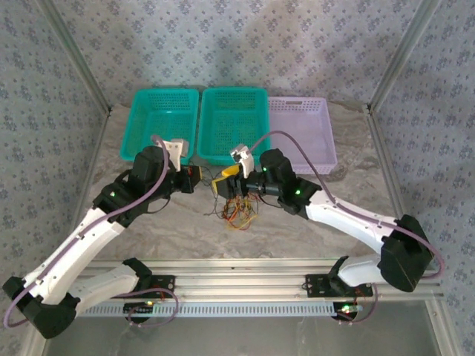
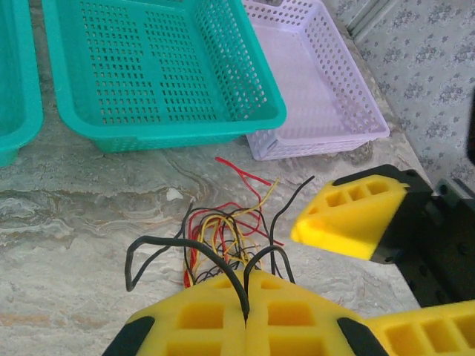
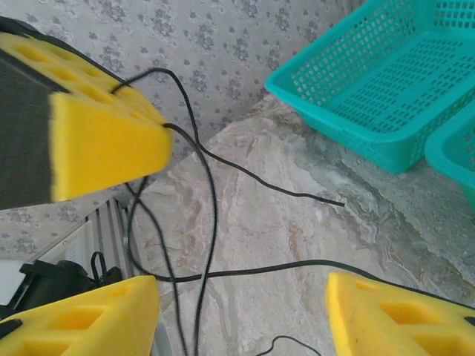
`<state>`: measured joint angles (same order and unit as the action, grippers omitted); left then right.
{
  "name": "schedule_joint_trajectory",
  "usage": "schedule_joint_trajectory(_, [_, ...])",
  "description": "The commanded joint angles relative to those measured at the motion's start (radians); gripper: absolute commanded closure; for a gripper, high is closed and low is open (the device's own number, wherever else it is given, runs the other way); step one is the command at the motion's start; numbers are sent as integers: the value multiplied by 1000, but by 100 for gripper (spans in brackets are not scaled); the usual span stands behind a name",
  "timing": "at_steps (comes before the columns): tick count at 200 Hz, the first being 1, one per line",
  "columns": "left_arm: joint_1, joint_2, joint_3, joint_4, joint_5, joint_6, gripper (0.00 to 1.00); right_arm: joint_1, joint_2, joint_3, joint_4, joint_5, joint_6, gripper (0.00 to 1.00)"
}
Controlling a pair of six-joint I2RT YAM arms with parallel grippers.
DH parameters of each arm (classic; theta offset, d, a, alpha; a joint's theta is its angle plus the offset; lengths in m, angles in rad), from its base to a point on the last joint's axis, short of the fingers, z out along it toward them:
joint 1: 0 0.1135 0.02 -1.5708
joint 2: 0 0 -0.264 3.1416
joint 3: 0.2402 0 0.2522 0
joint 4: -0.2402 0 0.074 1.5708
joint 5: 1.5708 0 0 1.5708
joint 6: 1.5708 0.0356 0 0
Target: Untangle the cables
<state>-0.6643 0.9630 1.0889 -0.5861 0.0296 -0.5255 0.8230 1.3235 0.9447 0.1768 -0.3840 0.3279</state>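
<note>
The marble table (image 1: 148, 237) carries three empty baskets along its far side: two teal baskets (image 1: 165, 122) (image 1: 234, 122) and a lilac basket (image 1: 304, 133); both arms reach in to meet just in front of the middle one; the cables (image 1: 239, 213) lie as a small knot of yellow, red and black wire on the bare table, near the front wall of that basket and just under the right arm's wrist, so the right arm looks the nearer of the two

The left gripper (image 2: 246, 285) has its yellow pads pressed flat together on a single black strand (image 3: 214, 215), which arches out of the pinch and runs down into the knot; the rest of the bundle lies on the table well below its fingertips

The right gripper (image 3: 241, 285) stands roughly half open and holds nothing; black wire crosses the gap between its fingers, loose over the table

The move ahead probably turns on that strand's line: it runs roughly from the left pinch toward the knot, so closing the right gripper on the raised black wire, while the left opens to let go, would likely help free it
</note>
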Motion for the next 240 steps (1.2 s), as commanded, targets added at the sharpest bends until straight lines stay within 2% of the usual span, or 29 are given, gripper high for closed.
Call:
schedule_joint_trajectory(1, [-9, -16, -8, 26, -10, -4, 100, -1, -16, 1, 14, -26, 11, 39])
schedule_joint_trajectory(70, [-9, -21, 0, 35, -6, -7, 100, 12, 68, 15, 72, -95, 75, 54])
schedule_joint_trajectory(95, [-9, -25, -4, 36, -5, -7, 100, 13, 68, 13, 74, -92, 79, 70])
schedule_joint_trajectory(107, [-9, -27, -5, 36, -5, -4, 100, 12, 61, 13, 65, -80, 77, 82])
schedule_joint_trajectory(118, [-9, -30, -3, 31, -9, -1, 100, 10, 45, 12, 50, -57, 67, 96])
schedule_joint_trajectory(121, [-9, -32, -2, 28, -12, -1, 98, 8, 38, 10, 44, -46, 66, 100])
schedule_joint_trajectory(134, [-9, -45, -4, 18, -15, 6, 91, -1, 2, -6, 37, -3, 57, 100])
schedule_joint_trajectory(142, [-9, -56, -8, 13, -16, 8, 82, -11, -20, -11, 22, 18, 55, 100])
schedule_joint_trajectory(150, [-8, -68, -13, 7, -20, 10, 68, -23, -44, -15, 6, 41, 50, 100])
schedule_joint_trajectory(160, [-8, -85, -23, 0, -29, 9, 44, -41, -76, -28, -4, 59, 50, 100])
schedule_joint_trajectory(179, [-9, -109, -38, -17, -31, 6, 24, -77, -137, -57, -16, 104, 53, 100])
schedule_joint_trajectory(201, [-9, -145, -82, 1, -9, -20, 16, -114, -180, -75, -21, 89, 65, 100])
schedule_joint_trajectory(240, [-13, -177, -239, 189, 124, -124, 14, -143, -221, -73, 14, -22, 96, 100])
